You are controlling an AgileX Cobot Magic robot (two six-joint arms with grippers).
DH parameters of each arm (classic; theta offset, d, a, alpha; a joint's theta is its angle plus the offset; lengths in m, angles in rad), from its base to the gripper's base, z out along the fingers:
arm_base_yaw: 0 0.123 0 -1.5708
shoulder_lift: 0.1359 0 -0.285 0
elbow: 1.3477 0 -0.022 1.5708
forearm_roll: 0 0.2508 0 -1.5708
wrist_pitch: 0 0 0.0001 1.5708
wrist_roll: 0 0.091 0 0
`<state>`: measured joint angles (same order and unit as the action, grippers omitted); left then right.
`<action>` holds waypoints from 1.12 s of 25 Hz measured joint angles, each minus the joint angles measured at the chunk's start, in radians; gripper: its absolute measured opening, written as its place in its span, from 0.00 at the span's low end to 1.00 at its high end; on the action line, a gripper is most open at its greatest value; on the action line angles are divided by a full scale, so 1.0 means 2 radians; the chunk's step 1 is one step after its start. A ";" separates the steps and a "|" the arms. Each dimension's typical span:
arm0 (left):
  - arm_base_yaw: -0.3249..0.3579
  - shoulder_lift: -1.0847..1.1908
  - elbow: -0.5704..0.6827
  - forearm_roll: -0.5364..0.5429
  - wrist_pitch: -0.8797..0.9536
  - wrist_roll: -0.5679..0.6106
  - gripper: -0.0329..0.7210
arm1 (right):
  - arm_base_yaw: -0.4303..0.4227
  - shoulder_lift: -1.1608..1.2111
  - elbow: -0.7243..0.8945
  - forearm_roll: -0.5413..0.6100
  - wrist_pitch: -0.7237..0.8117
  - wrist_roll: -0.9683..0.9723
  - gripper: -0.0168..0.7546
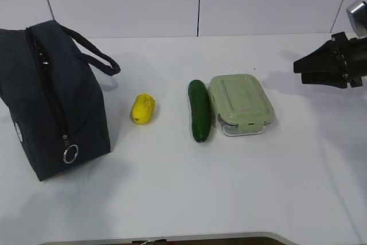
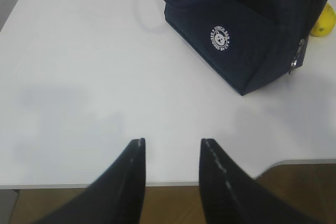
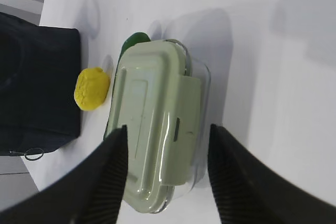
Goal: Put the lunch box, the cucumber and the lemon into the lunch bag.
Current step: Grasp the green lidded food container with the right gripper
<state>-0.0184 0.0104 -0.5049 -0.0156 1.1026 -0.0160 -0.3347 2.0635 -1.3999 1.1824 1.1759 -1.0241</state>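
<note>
A: On the table's right, the lunch box [image 1: 241, 104] sits touching the cucumber [image 1: 199, 110], the right gripper [image 3: 167, 132] parted and empty above, fingers across its long axis.

B: Nearer arm, surely. The left gripper [image 2: 172, 144], also parted, holds nothing beside the lunch bag [image 2: 247, 30].

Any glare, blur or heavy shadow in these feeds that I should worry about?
Exterior view: even light, soft shadows, sharp on the cucumber and lemon. Left wrist view: faint grey patches on the table, bag logo readable. Right wrist view: glossy streak on the lunch box lid, a broad shadow beside it, jaws slightly soft.
</note>
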 joint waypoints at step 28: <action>0.000 0.000 0.000 0.000 0.000 0.000 0.36 | 0.044 0.046 -0.002 0.012 0.001 -0.007 0.79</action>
<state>-0.0184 0.0104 -0.5049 -0.0156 1.1026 -0.0160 -0.2475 2.1561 -1.4042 1.2059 1.1774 -1.0380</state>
